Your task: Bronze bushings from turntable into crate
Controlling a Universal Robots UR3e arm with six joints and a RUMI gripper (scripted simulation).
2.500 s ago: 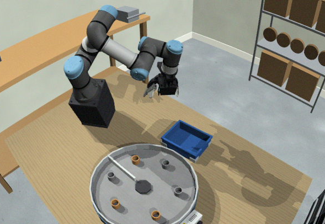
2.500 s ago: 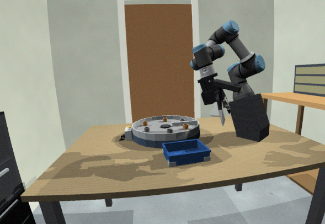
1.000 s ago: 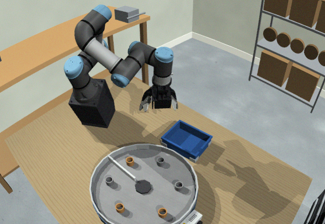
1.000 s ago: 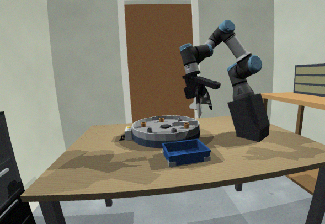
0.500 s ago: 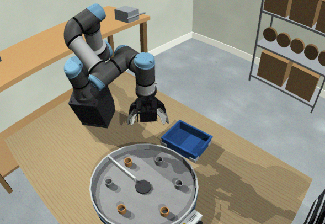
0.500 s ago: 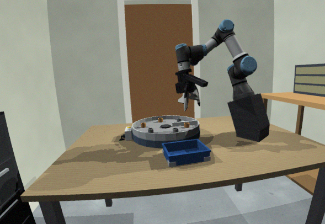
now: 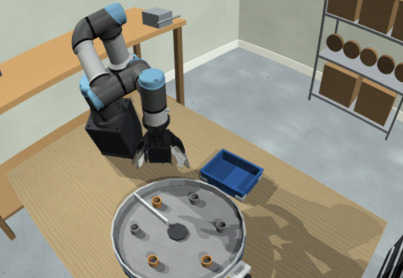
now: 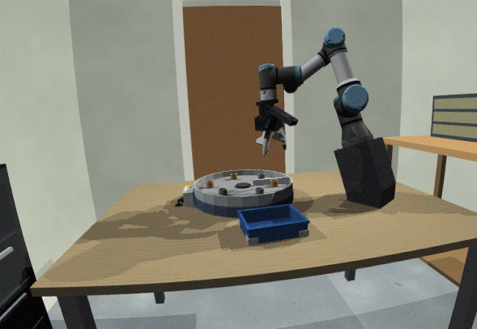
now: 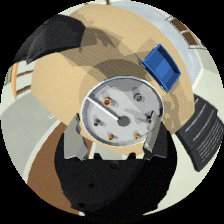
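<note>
Our pincer hangs open above the turntable

We hold our two-jaw gripper (image 7: 163, 162) (image 8: 274, 151) (image 9: 114, 112) wide open, with nothing between its fingers, above the level of the turntable (image 7: 115, 219) (image 8: 243, 201) (image 9: 83, 117). Three bronze bushings stand on the disc: one (image 7: 156, 202) (image 8: 274, 183) (image 9: 107, 101) beside the pale bar (image 7: 151, 209) (image 8: 268, 181) (image 9: 103, 109), the others apart from it. Three steel bushings share the disc with them. Our blue crate (image 7: 230, 172) (image 8: 277, 231) (image 9: 161, 69) sits near the turntable on the wooden table (image 7: 92, 205) (image 8: 170, 251) (image 9: 60, 62), and we see no bushing inside.

Three short orange-bronze bushings (image 7: 157, 205) (image 8: 274, 184) (image 9: 107, 105) stand upright, apart, on the turntable (image 7: 164, 246) (image 8: 243, 202) (image 9: 107, 133).
</note>
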